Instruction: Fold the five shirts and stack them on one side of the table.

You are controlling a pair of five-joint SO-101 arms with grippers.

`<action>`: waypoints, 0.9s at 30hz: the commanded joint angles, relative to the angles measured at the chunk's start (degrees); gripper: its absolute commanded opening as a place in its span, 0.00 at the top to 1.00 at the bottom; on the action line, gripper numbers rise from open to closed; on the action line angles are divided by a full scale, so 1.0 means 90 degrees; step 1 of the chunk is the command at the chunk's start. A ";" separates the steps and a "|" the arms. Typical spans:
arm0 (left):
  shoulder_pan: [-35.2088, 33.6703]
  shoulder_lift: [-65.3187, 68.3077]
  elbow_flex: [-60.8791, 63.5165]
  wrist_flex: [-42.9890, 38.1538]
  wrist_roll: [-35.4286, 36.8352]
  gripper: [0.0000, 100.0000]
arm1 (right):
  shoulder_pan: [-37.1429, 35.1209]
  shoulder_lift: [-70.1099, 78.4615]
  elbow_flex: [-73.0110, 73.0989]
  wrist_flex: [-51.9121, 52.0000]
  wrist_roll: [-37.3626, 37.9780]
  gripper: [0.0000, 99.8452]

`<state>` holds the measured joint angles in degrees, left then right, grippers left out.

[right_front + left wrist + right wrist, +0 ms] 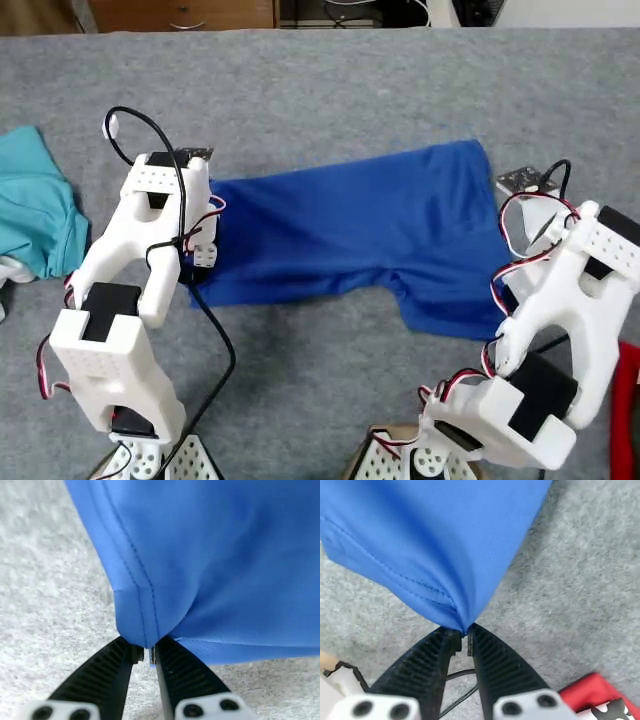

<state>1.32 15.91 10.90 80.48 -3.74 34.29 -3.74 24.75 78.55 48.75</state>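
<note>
Grey counter is carrying the blue shirt spread across the frame's centre, and I am clamping my left gripper and right gripper on its stitched hems at either end, judging this light, limp cloth will be sagging between them.

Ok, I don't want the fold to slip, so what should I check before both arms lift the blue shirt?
1. Is the left gripper shut on the blue shirt hem: ok.
2. Is the right gripper shut on the shirt's edge: ok.
3. Are both grips deep enough: cannot tell, only the tips pinch the cloth.
4. Is the shirt spread out between the arms: ok.
5. Is the teal shirt apart from it: ok.
6. Is the red cloth out of the right arm's way: cannot tell, it lies close beside the arm.
</note>
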 commanded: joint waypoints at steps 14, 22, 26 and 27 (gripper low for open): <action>-0.0098 -0.0317 -0.0029 -0.0059 -0.0029 0.98 | 0.0220 -0.1089 0.0904 0.0039 0.0606 1.00; -0.0098 -0.0317 -0.0029 -0.0039 -0.0029 0.98 | 0.0591 -0.1216 0.1040 -0.0195 0.0596 1.00; -0.0098 -0.0317 -0.0029 -0.0049 -0.0029 0.98 | 0.0679 -0.1216 0.1070 -0.0186 0.0596 1.00; -0.0098 -0.0317 -0.0029 -0.0049 -0.0029 0.98 | 0.0689 -0.1216 0.1118 -0.0195 0.0606 1.00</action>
<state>1.23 15.91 10.90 80.48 -3.74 39.03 -12.00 34.42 77.32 53.67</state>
